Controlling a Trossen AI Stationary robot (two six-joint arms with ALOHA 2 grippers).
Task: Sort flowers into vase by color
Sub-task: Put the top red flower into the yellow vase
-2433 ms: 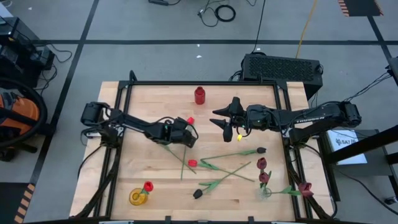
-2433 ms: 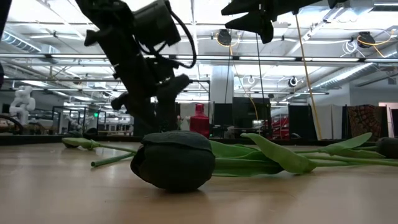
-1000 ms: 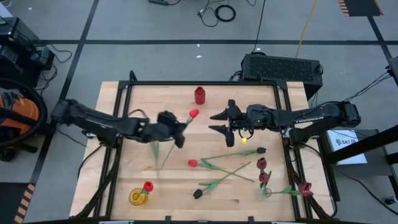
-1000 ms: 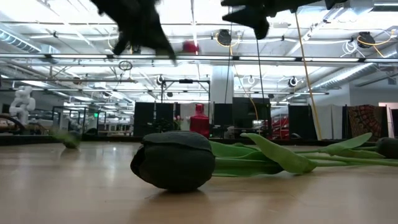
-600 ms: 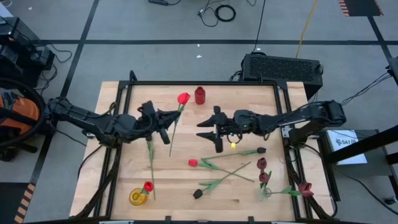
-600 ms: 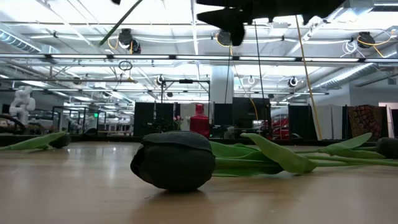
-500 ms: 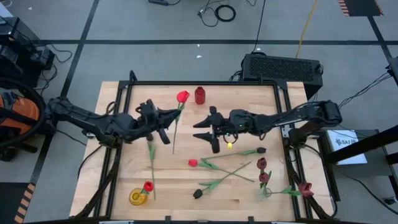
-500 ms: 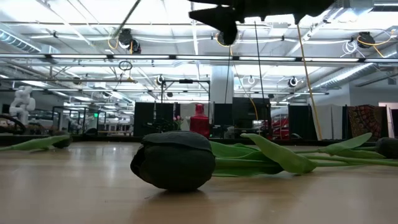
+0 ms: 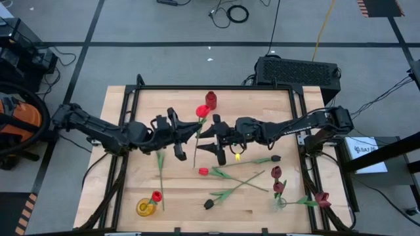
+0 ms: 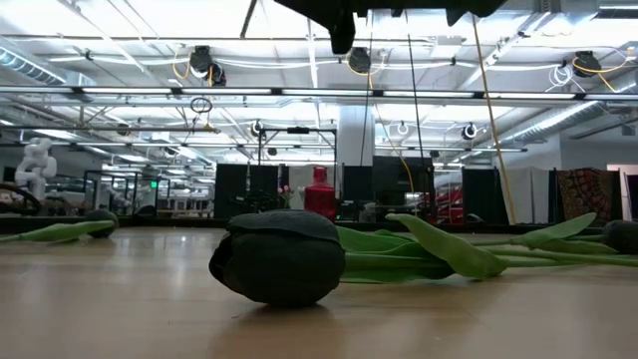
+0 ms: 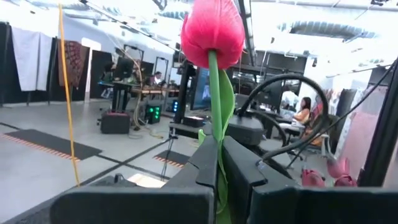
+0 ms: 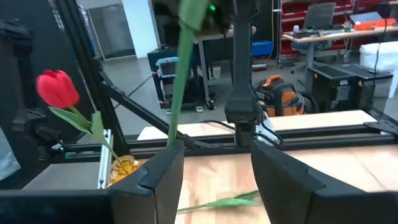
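My left gripper [image 9: 190, 130] is shut on a red tulip [image 9: 203, 111], raised over the table's middle. In the left wrist view the head [image 11: 212, 25] stands above the fingers. My right gripper [image 9: 209, 136] is open just right of the stem. In the right wrist view the stem [image 12: 183, 81] hangs down to one fingertip [image 12: 171, 149]; whether it touches I cannot tell. The yellow vase [image 9: 146, 207] at the near left holds a red tulip [image 9: 156, 196]. The clear vase [image 9: 280, 202] at the near right holds maroon tulips [image 9: 276, 174]. My left gripper pinches the red tulip's green stem [image 11: 216, 146] between its two fingers, in the stem's upper half, below the head. The fingers come about level from the table's left and lie across the stem. The tulip is lifted clear, head up, its lower stem [image 9: 195, 157] hanging free.
Loose tulips lie on the near half of the table: a red one [image 9: 203, 172], black ones [image 9: 209, 204] [image 9: 275, 158], and a green-stemmed one [image 9: 159, 172] left of the middle. A red bottle [image 9: 210, 99] stands at the far edge.
My left gripper has risen and tipped up from pointing downward to about level, swinging the red tulip head up and clear of the table. My right gripper has gone toward the table's left, up to the hanging stem. A green-stemmed flower has come to rest left of the middle.
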